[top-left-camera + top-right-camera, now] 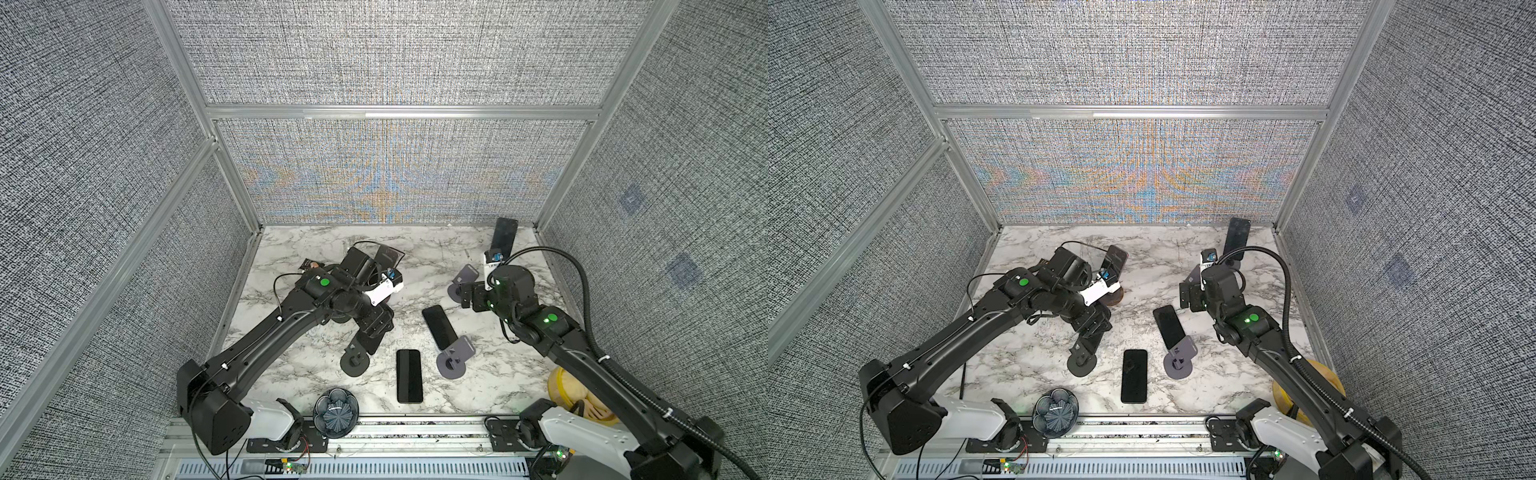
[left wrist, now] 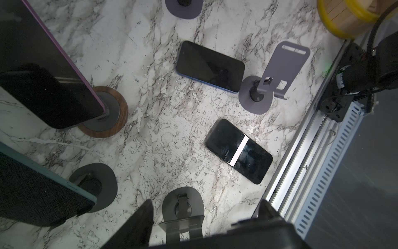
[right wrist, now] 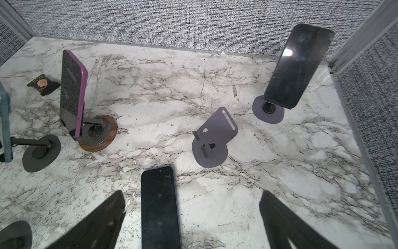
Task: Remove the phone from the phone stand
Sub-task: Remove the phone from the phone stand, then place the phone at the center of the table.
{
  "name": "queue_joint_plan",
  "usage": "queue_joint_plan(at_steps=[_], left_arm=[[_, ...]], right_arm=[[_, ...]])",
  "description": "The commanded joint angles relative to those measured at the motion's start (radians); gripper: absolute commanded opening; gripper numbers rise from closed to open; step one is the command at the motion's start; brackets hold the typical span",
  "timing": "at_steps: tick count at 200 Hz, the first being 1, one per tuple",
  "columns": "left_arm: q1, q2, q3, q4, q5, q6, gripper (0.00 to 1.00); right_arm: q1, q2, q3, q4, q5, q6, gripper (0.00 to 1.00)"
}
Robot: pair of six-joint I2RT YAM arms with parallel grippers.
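Observation:
Three phones stand on stands. A purple-cased phone (image 3: 72,92) rests on a wood-based stand (image 2: 107,120). A teal-cased phone (image 2: 32,189) sits on a black stand (image 2: 94,185); the left arm hides it in both top views. A black phone (image 1: 505,237) leans on a grey stand (image 3: 268,112) at the back right. My left gripper (image 2: 205,202) holds a dark object near an empty black stand (image 1: 355,359). My right gripper (image 3: 191,196) is open above a blue-edged phone (image 3: 159,204) lying flat.
Another black phone (image 1: 409,376) lies flat near the front edge. Two empty grey stands (image 1: 465,276) (image 1: 455,359) stand mid-right. A dark flower-shaped bowl (image 1: 336,411), a yellow-rimmed basket (image 1: 569,395) and a small dark packet (image 3: 43,84) lie around. Fabric walls close in three sides.

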Motion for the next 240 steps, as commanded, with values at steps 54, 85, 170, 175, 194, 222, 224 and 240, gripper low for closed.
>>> queue_joint_plan(at_steps=[54, 85, 170, 175, 194, 222, 224, 240], left_arm=[[-0.014, 0.106, 0.108, 0.055, 0.087, -0.072, 0.54], [-0.039, 0.179, 0.115, 0.100, 0.063, -0.089, 0.54], [-0.074, 0.438, 0.172, 0.145, -0.098, -0.063, 0.54], [-0.074, 0.454, 0.176, 0.149, -0.097, -0.058, 0.54], [-0.074, 0.519, 0.210, 0.134, -0.097, -0.040, 0.54], [-0.074, 0.596, 0.264, 0.094, -0.121, -0.015, 0.54], [-0.073, 0.596, 0.266, 0.092, -0.123, -0.012, 0.54], [-0.073, 0.650, 0.283, 0.083, -0.146, 0.003, 0.54]], right_arm=[[-0.044, -0.177, -0.090, 0.045, 0.117, 0.046, 0.99], [-0.090, -0.219, -0.111, 0.032, 0.112, 0.088, 0.99], [-0.127, -0.227, -0.156, 0.024, 0.115, 0.132, 0.99], [-0.128, -0.226, -0.155, 0.024, 0.113, 0.132, 0.99], [-0.131, -0.223, -0.154, 0.021, 0.107, 0.134, 0.99], [-0.134, -0.223, -0.159, 0.018, 0.105, 0.137, 0.99], [-0.135, -0.223, -0.159, 0.018, 0.105, 0.137, 0.99], [-0.137, -0.223, -0.165, 0.018, 0.104, 0.138, 0.99]])
